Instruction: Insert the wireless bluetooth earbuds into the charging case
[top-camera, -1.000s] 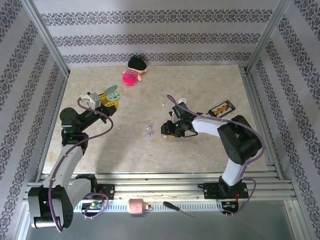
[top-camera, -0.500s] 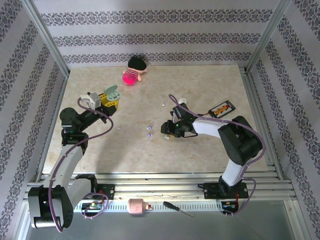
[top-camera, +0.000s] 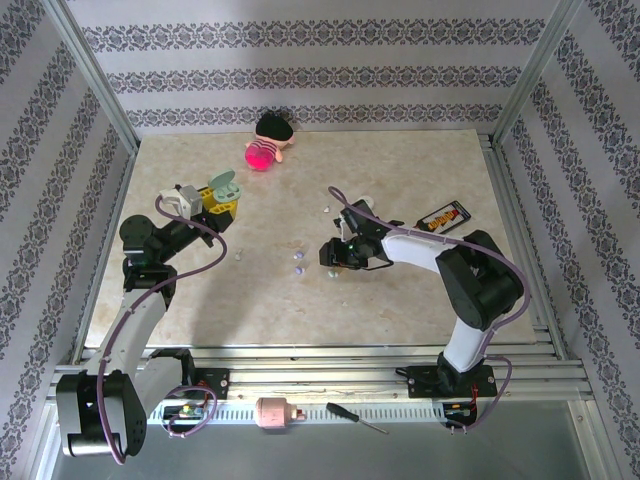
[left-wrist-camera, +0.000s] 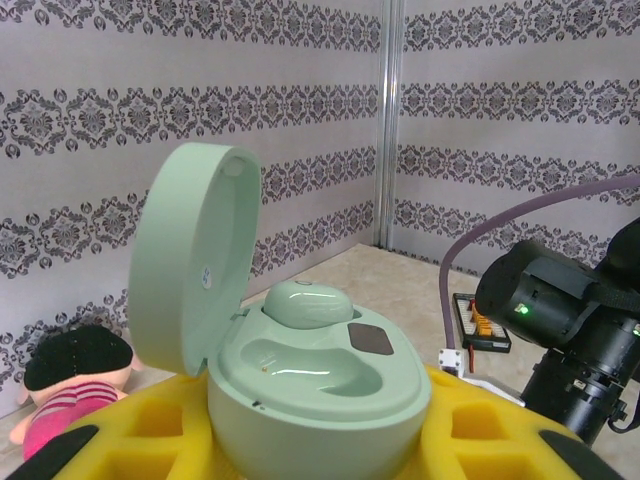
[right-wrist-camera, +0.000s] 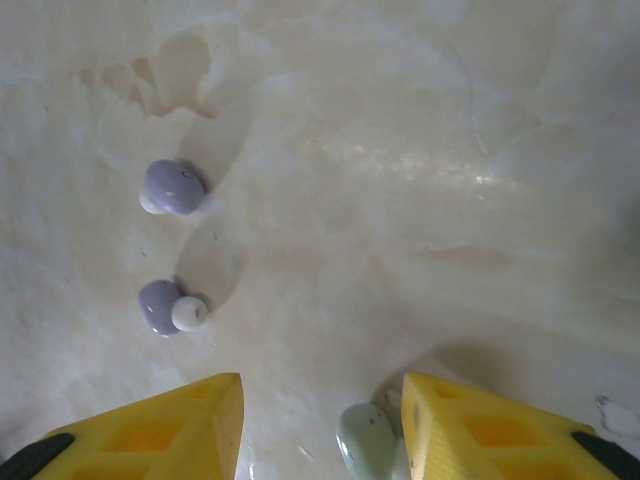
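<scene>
Mint plastic is what I am after: a mint earbud (right-wrist-camera: 365, 440) lies on the surface (right-wrist-camera: 450, 150) at the bottom edge of my right wrist view, near the inner face of the finger on the frame's right. My right end effector (right-wrist-camera: 320, 390) stands roughly half open and grips nothing. Over the last second it has slid slightly toward the upper left of the overhead frame, so I judge the bud is being lined up, not caught. Two lavender earbuds (right-wrist-camera: 172, 187) sit at left. My left end effector (left-wrist-camera: 320, 445) is closed on the charging case (left-wrist-camera: 310, 370), its lid (left-wrist-camera: 190, 260) up, with a seated bud (left-wrist-camera: 305, 300) and one well vacant.
</scene>
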